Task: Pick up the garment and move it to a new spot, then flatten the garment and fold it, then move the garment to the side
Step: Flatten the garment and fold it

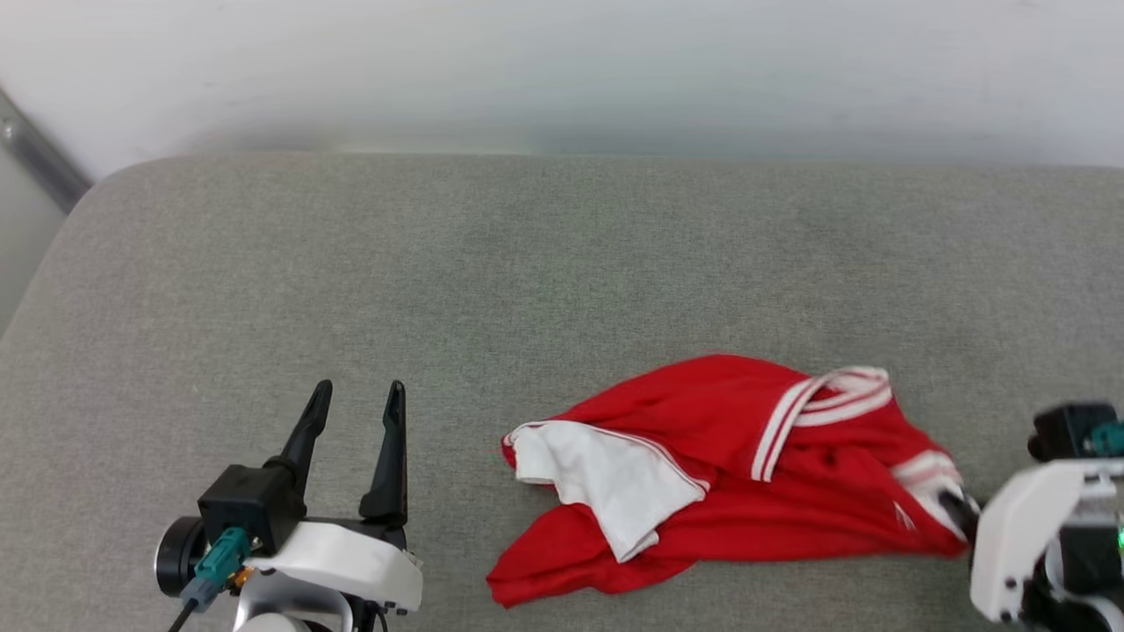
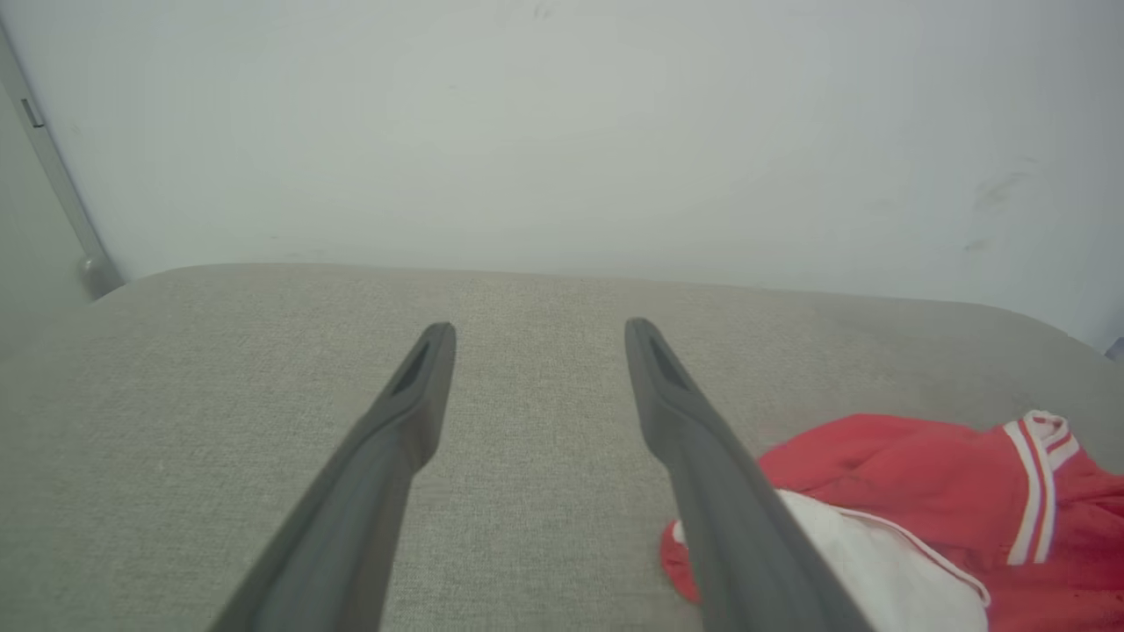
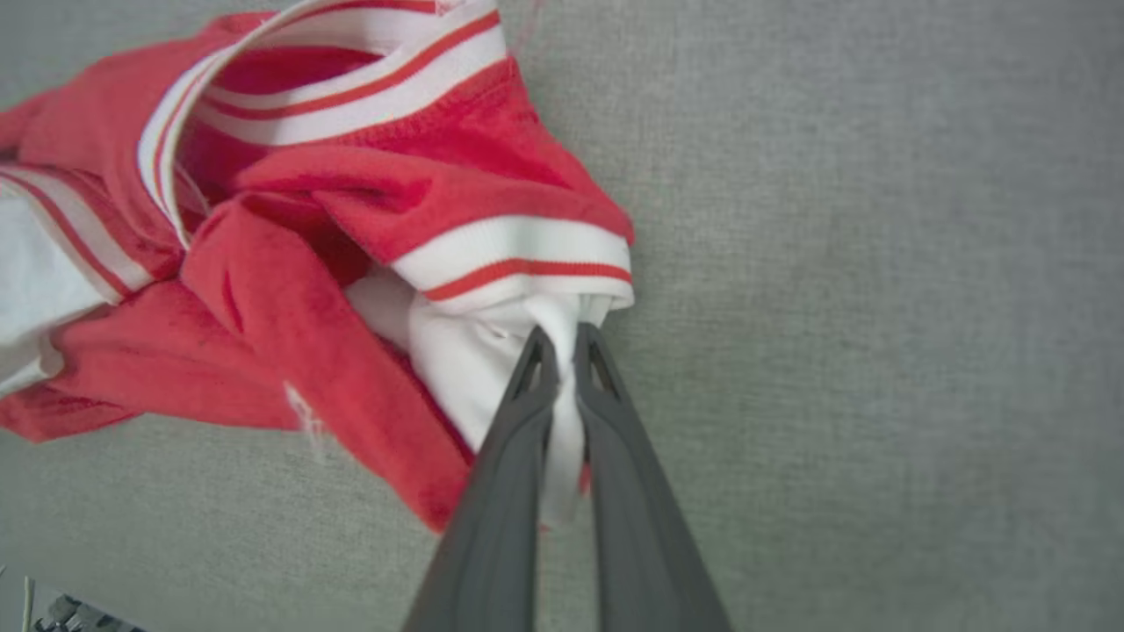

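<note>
The garment [image 1: 729, 474] is a red shirt with white sleeves and red-white striped trim, lying crumpled on the grey cushion's front right. My right gripper [image 3: 562, 338] is shut on the garment [image 3: 369, 211], pinching white sleeve cloth just below a striped cuff; in the head view its dark fingers [image 1: 959, 512] touch the garment's right edge. My left gripper [image 1: 356, 392] stands open to the left of the shirt, apart from it, with nothing between its fingers. In the left wrist view the left gripper [image 2: 537, 332] points at the wall, the garment [image 2: 913, 491] at lower right.
The grey fabric cushion [image 1: 351, 263] spreads wide, with bare room behind and to the left of the shirt. A pale wall [image 1: 562, 70] runs along its far edge. A metal strip [image 1: 35, 149] slants down at the far left corner.
</note>
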`<state>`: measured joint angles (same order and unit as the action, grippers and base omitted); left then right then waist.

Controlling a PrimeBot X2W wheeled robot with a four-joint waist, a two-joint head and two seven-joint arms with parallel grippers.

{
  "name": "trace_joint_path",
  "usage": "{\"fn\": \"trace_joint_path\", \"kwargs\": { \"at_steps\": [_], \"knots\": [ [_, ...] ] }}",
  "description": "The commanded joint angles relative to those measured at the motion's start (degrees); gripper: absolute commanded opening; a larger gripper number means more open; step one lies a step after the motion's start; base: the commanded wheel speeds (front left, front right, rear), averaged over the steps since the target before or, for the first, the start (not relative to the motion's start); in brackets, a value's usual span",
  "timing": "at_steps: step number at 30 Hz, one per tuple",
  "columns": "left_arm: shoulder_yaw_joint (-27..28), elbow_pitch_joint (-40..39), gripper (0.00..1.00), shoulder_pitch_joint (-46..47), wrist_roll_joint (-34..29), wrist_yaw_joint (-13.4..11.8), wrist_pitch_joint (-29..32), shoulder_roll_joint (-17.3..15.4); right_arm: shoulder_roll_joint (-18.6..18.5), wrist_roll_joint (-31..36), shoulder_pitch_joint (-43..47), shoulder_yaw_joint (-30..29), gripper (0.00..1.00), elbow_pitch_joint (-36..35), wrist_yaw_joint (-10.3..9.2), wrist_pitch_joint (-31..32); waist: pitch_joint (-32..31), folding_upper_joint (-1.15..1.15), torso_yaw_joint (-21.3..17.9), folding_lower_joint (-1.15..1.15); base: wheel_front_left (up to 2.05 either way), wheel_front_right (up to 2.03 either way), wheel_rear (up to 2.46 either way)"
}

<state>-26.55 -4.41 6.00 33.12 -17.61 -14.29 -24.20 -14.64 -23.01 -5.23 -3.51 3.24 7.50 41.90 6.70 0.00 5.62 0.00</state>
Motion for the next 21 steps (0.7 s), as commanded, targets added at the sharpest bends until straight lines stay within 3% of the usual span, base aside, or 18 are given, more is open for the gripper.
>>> {"fn": "trace_joint_path", "kwargs": {
  "at_steps": [1,4,5,6,12,21],
  "knots": [
    [-0.06,-0.14,1.00,-0.99,0.07,-0.26,0.08,0.22,0.54,1.07,1.76,-1.50,0.00,1.15,-0.02,0.28,-0.13,0.00,-0.24,0.00,0.00,0.00,0.00],
    [-0.21,-0.04,1.00,-1.17,0.18,-0.62,0.51,0.03,2.49,2.31,3.47,-3.02,0.00,4.02,-0.02,-0.98,-0.40,0.00,-0.70,0.00,0.00,0.00,0.00],
    [-0.28,0.08,1.00,-1.19,0.11,-0.62,0.70,-0.14,3.18,2.25,3.69,-3.22,0.28,5.05,-0.03,-1.71,-0.43,0.00,-0.77,0.00,0.00,0.00,0.00],
    [-0.33,0.07,1.00,-1.14,0.21,-0.58,0.85,-0.19,3.62,2.48,3.68,-3.20,1.00,5.75,-0.02,-2.84,-0.44,0.00,-0.81,0.00,0.00,0.00,0.00],
    [-0.62,0.27,1.00,-1.29,0.33,-0.57,1.43,-0.52,4.70,3.33,3.76,-2.49,1.00,5.49,-0.01,-12.90,-1.10,0.00,-0.98,0.00,0.00,0.00,0.00],
    [-0.79,0.30,1.00,-3.83,0.84,-1.94,2.92,-1.51,8.38,11.45,7.63,-4.47,1.00,-3.42,-0.02,-30.72,-4.31,0.00,-1.99,0.00,0.00,0.00,0.00]
  ]
}}
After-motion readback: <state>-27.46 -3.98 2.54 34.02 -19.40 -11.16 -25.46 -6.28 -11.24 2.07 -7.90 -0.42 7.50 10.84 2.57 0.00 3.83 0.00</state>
